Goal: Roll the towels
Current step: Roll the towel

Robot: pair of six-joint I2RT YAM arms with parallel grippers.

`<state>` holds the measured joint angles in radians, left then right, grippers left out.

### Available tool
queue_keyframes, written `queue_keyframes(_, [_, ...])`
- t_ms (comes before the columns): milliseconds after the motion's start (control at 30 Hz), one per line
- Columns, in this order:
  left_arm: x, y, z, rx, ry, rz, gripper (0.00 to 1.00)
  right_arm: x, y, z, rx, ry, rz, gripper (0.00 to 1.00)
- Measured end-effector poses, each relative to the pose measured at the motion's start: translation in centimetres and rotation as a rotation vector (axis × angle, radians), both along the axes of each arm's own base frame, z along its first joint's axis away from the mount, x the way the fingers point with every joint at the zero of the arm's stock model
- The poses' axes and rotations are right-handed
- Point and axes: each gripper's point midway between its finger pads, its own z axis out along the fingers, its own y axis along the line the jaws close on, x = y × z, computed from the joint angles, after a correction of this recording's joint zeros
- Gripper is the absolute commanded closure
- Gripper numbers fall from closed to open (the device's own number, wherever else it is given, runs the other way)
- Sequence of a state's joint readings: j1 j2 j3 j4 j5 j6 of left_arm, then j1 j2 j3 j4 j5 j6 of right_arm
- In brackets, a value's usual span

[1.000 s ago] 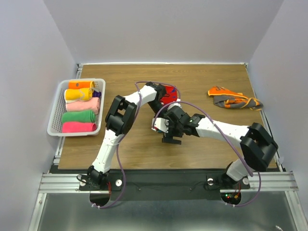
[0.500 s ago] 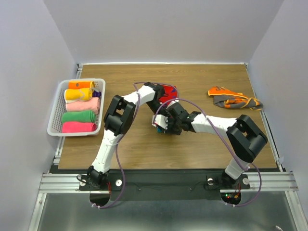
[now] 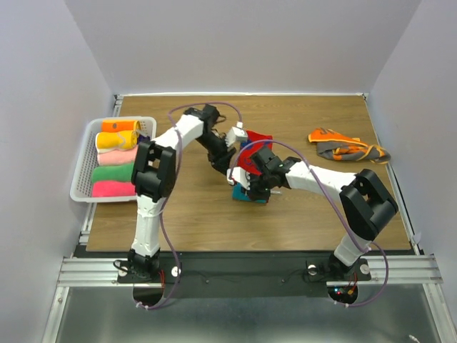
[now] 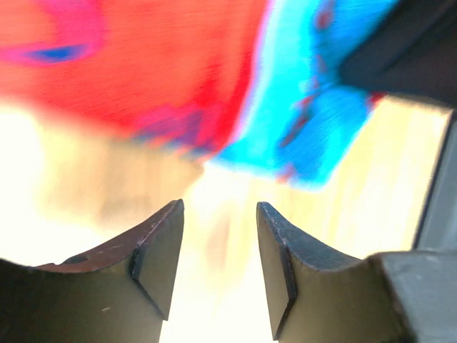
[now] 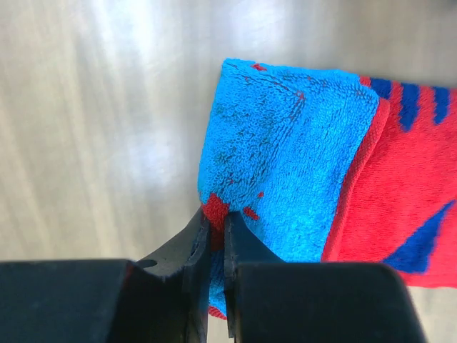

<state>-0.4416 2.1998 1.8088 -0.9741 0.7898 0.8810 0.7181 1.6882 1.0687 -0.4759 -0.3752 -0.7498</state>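
A red and blue towel [image 3: 251,151] lies crumpled at the middle of the table, its blue side [image 5: 285,157] turned up at the near corner. My right gripper [image 5: 214,218] is shut on that blue corner and shows in the top view as the right gripper [image 3: 247,191] at the towel's near end. The left gripper [image 4: 218,207] is open with nothing between its fingers, and the towel [image 4: 178,71] is a blur just beyond them. From above, the left gripper [image 3: 227,151] sits at the towel's left edge.
A white basket [image 3: 81,163] at the left holds several rolled towels [image 3: 118,171]. An orange and grey towel [image 3: 348,146] lies bunched at the back right. Walls close in the table on three sides.
The right gripper shut on the towel's blue corner. The left gripper opened and drew back to the left, its arm swinging toward the basket.
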Motion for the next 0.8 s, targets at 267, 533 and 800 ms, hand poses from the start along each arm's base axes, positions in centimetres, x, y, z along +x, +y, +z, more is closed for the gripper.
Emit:
queue_keyframes(267, [5.7, 8.6, 7.3, -0.078, -0.272, 0.297, 0.39, -2.8, -0.3, 0.2, 0.019, 0.206, -0.017, 0.99])
queue_keyframes(533, [-1.8, 10.1, 11.4, -0.119, -0.607, 0.27, 0.35, -1.9, 0.4, 0.6, 0.103, 0.517, -0.086, 0.98])
queue_keyframes(800, [-11.2, 4.7, 5.3, -0.094, -0.869, -0.104, 0.29, -1.6, -0.3, 0.0, 0.161, 0.815, -0.125, 0.96])
